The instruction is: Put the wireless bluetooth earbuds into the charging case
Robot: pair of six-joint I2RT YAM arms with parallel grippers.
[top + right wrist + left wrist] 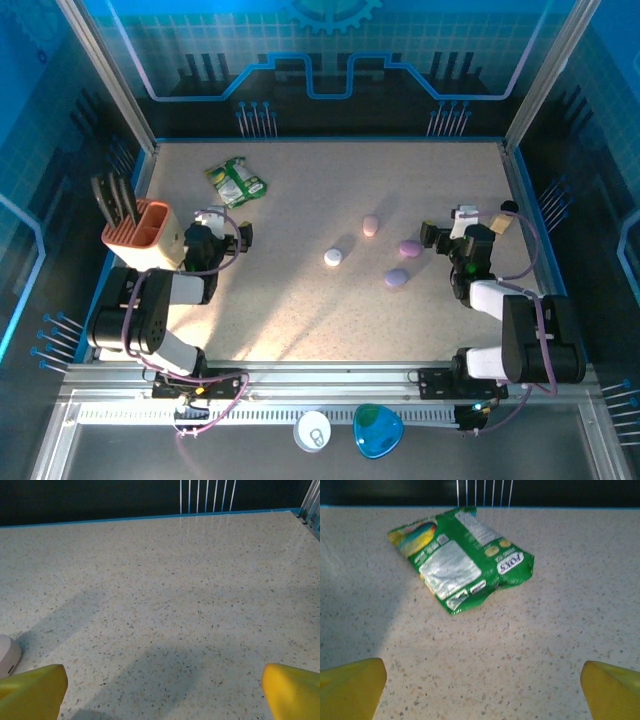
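Several pebble-like charging cases lie mid-table: a pink case [371, 225], a white case [333, 257] and two lavender cases [409, 247] [396, 277]. All look shut. The earbuds are out of view. My left gripper [225, 225] [482, 672] sits low at the table's left, open, with bare tabletop between its yellow fingers [355, 685]. My right gripper [460, 228] [164, 675] is open just right of the upper lavender case, and nothing lies between its fingers [292, 687]. A pale rounded case edge [7, 655] shows beside its left finger.
A green snack packet [236, 182] [462, 562] lies ahead of the left gripper near the back. An orange holder [145, 235] with dark tools stands at the left edge. A white disc [312, 432] and a blue object [378, 430] rest on the front rail.
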